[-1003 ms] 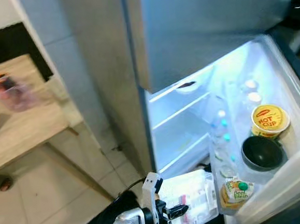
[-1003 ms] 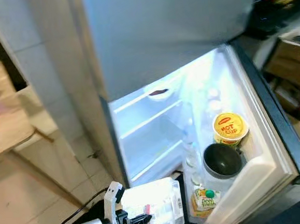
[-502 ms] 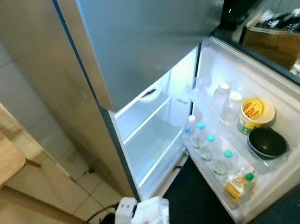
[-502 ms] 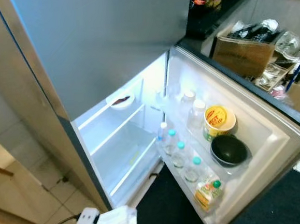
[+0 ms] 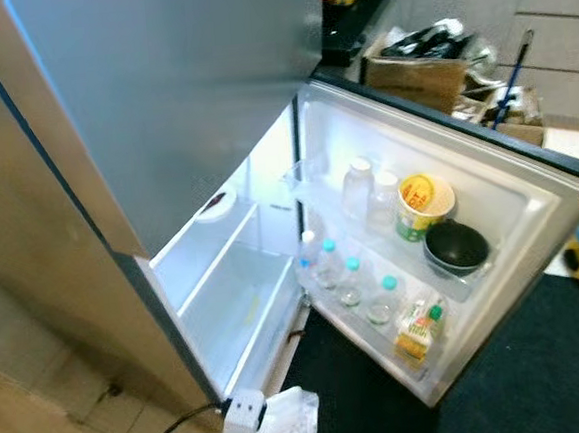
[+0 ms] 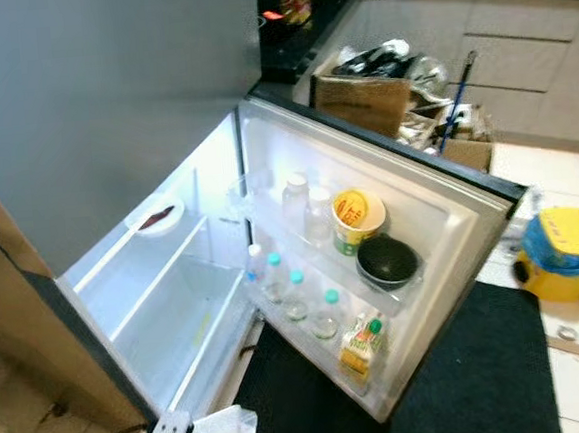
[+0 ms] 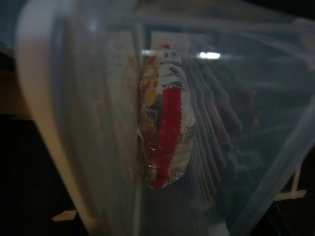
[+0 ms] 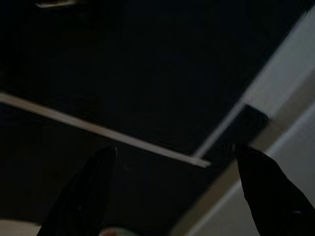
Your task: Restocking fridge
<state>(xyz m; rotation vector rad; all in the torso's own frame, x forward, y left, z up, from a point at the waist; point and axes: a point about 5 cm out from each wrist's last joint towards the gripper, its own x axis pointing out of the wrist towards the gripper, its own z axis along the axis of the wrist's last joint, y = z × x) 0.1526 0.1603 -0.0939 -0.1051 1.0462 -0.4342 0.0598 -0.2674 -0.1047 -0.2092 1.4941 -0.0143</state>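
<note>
1. The fridge (image 5: 161, 116) takes up the left and centre of the head views, with its lower door (image 5: 490, 211) swung wide open toward the right.
2. Inside, the white shelves (image 5: 227, 312) at centre left are lit and nearly bare; a small dish (image 5: 211, 203) sits at the upper shelf's edge.
3. The upper door rack holds two clear jars (image 5: 368, 192), a yellow cup (image 5: 424, 204) and, just beside it, a black bowl (image 5: 456, 249).
4. The lower door rack holds a row of bottles (image 5: 350, 282) with blue caps and a juice carton (image 5: 417, 332) at its right end.
5. A clear plastic box (image 7: 162, 123) sits at the bottom edge of the head views, left of centre, below the fridge opening and over a black mat (image 5: 523, 379).
6. The left wrist view looks close at that box; a red and white packet (image 7: 165, 128) lies inside.
7. Whether the left gripper's fingers clamp the box cannot be told.
8. The right gripper (image 8: 177, 196) hangs in a dark spot, fingers (image 8: 270, 191) spread well apart, holding nothing.
9. Cardboard boxes (image 6: 370, 90) stand at upper right, a yellow bin (image 6: 568, 250) at the right edge.
</note>
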